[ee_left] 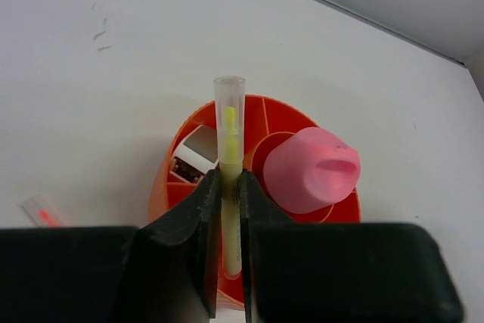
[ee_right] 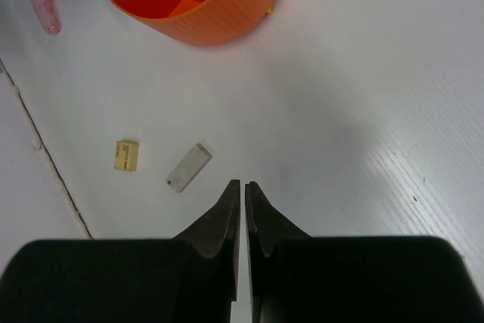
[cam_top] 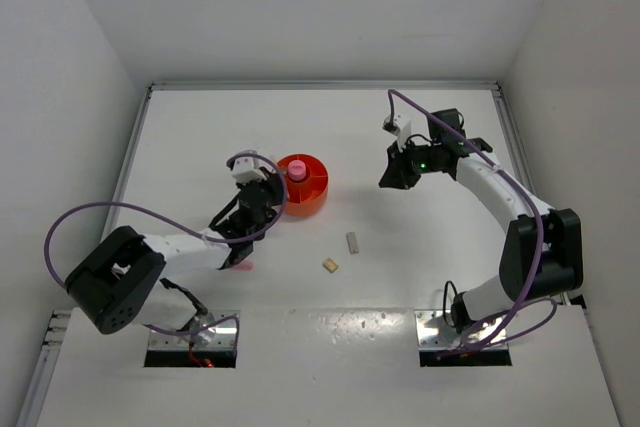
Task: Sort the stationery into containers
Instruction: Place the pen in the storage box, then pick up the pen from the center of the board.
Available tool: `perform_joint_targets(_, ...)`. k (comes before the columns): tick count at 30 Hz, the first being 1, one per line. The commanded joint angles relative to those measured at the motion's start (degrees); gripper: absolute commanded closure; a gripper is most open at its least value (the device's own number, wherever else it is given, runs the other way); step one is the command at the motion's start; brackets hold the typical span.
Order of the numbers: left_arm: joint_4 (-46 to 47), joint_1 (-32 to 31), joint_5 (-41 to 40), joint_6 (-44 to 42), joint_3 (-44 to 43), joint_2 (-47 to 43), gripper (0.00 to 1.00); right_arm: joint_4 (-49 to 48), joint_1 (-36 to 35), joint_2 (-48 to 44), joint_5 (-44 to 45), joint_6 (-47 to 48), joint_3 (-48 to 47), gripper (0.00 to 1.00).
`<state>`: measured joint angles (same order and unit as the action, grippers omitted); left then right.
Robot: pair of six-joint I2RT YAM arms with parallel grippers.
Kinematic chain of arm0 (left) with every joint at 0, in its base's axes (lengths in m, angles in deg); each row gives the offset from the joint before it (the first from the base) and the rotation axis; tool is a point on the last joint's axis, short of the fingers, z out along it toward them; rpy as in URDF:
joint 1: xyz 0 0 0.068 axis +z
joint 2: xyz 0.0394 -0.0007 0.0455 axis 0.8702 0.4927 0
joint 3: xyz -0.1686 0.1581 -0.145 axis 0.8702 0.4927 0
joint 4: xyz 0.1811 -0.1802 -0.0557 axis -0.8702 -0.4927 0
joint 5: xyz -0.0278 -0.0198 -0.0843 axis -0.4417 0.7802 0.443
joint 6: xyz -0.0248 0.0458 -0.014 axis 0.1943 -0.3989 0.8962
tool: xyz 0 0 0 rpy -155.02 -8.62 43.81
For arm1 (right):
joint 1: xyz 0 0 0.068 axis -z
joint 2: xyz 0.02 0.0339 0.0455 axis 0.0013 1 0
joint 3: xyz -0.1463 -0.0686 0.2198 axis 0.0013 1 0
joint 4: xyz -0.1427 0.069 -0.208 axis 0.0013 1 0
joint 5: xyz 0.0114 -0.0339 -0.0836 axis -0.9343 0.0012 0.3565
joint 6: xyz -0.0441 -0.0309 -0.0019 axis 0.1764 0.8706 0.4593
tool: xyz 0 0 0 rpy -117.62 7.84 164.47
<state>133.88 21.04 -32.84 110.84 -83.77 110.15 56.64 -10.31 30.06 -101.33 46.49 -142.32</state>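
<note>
Bright, even light fills all views; the white surface [cam_top: 420,267] reads flat and pale. The orange tub [ee_right: 219,20] casts a thin, soft shadow. Wrist views soften toward the bottom edge.

Cannot see the lower end of the yellow stick [ee_left: 229,141] inside the left tool [ee_left: 230,181], nor the near rim of the orange tub [ee_left: 160,183] behind it.

I see the orange tub [cam_top: 303,185] with a pink capsule [ee_left: 310,169] upright in its central cup, a pale yellow stick [ee_left: 229,122] pinched in my left gripper [ee_left: 229,181] above it, and a tan block [ee_right: 127,155] and whitish block [ee_right: 188,167] lying nearby.
</note>
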Motion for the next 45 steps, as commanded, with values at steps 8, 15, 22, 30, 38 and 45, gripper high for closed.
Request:
perform_joint_targets(8, -1.64, -2.75, -4.17, 1.79, -3.21, -0.72, 0.50, 0.05, 0.22, -0.04, -1.94, 1.29, -2.46, 0.74)
perform_joint_targets(15, -4.63, -2.75, -5.75, 1.09, -3.83, -5.11, 0.48, 0.67, 0.22, -0.04, -1.94, 1.82, -2.46, 0.70)
perform_joint_targets(22, -28.49, -2.75, -2.43, -4.62, -14.25, -23.73, 0.31, 6.12, 0.22, 1.71, -22.43, 1.82, -7.99, 0.00)
perform_joint_targets(30, -59.28, 4.89, -9.68, -10.78, -24.31, -41.84, 0.01, 6.29, -19.52, 10.87, 1.56, 0.09, -29.37, 0.89)
perform_joint_targets(38, -82.74, 5.60, -40.80, 15.00, -21.41, -48.54, 0.00, 19.38, -42.22, 39.74, 33.20, -8.98, -69.92, 0.65)
perform_joint_targets(45, -88.57, 5.60, -46.53, 19.90, -22.03, -54.59, 0.00, 10.69, -50.84, 49.96, 51.47, -19.43, -73.72, 0.52)
